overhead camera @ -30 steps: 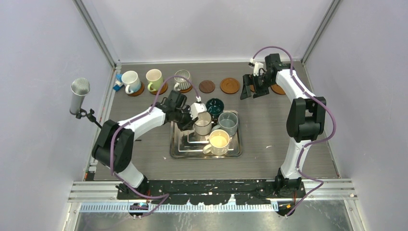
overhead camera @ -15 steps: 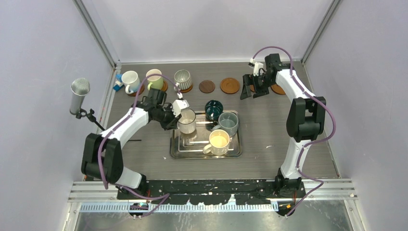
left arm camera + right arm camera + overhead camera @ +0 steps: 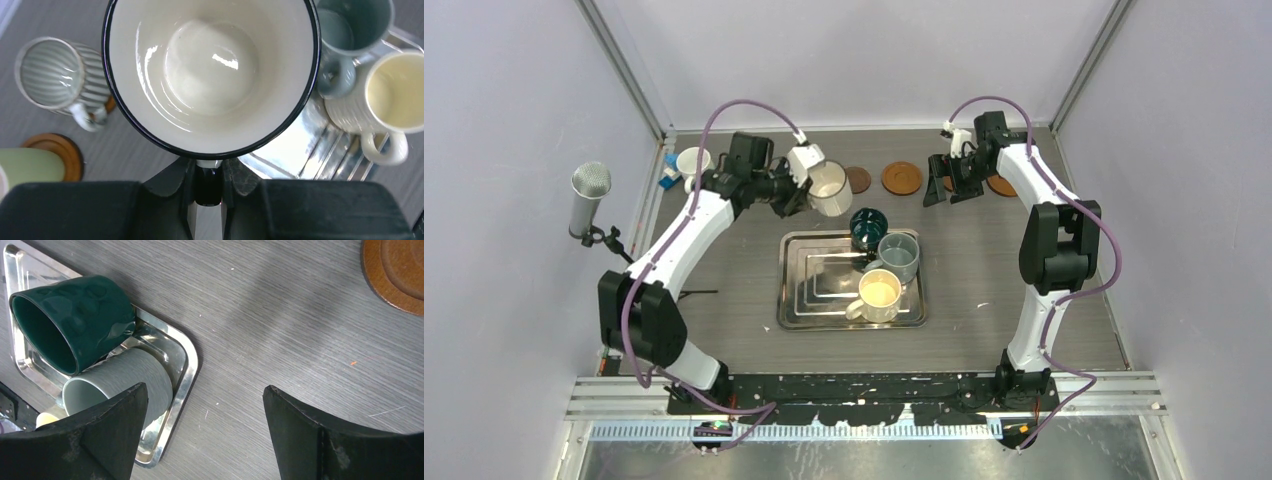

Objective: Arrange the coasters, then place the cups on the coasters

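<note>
Mug (image 3: 827, 187), pinched by its handle (image 3: 207, 187) in the left pincer (image 3: 207, 172), hangs above the desk (image 3: 984, 260) beside the dark coaster (image 3: 859, 179) and wants lowering level and centred on it, while the right pincer (image 3: 205, 415) hangs spread.

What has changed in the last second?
The left gripper, shut on the white cup by its handle, carried it off the tray toward the far coaster row. The right gripper stayed open at the far right; three cups stayed on the tray.
</note>
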`<state>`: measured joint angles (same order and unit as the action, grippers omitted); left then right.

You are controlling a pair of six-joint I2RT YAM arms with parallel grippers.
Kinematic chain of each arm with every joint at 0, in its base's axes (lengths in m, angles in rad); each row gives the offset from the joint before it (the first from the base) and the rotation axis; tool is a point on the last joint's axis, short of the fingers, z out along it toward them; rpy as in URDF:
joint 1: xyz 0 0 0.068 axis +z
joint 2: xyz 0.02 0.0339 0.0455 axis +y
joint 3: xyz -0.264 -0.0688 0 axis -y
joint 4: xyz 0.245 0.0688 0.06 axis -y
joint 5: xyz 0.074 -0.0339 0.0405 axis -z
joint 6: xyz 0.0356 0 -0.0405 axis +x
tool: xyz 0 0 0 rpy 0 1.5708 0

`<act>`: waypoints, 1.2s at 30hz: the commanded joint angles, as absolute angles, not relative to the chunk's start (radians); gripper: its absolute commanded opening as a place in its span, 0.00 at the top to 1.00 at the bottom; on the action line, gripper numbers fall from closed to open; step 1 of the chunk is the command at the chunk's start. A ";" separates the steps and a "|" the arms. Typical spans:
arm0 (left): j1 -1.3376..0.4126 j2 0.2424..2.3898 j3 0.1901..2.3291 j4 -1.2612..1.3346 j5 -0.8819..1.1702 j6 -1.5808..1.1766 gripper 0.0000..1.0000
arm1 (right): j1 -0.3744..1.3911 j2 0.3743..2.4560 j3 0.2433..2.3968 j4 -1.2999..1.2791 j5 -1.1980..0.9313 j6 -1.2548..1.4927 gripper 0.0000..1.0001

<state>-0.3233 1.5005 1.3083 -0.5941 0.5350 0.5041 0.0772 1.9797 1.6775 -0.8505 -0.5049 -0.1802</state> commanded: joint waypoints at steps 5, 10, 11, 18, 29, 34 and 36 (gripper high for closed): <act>-0.385 1.726 1.683 -0.486 0.352 0.325 1.00 | 0.077 1.957 1.711 -0.813 -0.480 -0.169 0.10; -0.457 1.870 1.859 -0.483 0.202 0.300 1.00 | 0.075 1.956 1.713 -0.808 -0.477 -0.164 0.10; -0.466 1.900 1.907 -0.489 0.174 0.298 1.00 | 0.075 1.956 1.713 -0.807 -0.476 -0.164 0.10; -0.477 2.154 2.163 -0.574 0.048 0.223 1.00 | 0.067 1.952 1.713 -0.804 -0.473 -0.161 0.09; -0.469 2.267 2.190 -0.568 0.050 0.152 1.00 | 0.052 1.946 1.700 -0.804 -0.476 -0.163 0.09; -0.465 2.286 2.182 -0.551 0.054 0.144 1.00 | 0.049 1.947 1.701 -0.804 -0.479 -0.160 0.09; -0.464 2.291 2.177 -0.544 0.064 0.141 1.00 | 0.048 1.949 1.701 -0.805 -0.480 -0.161 0.09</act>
<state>-0.4706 2.3192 2.1281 -0.6552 0.0521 0.1635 0.0525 1.9793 1.6775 -0.8265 -0.4759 -0.1722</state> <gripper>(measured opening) 0.197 0.904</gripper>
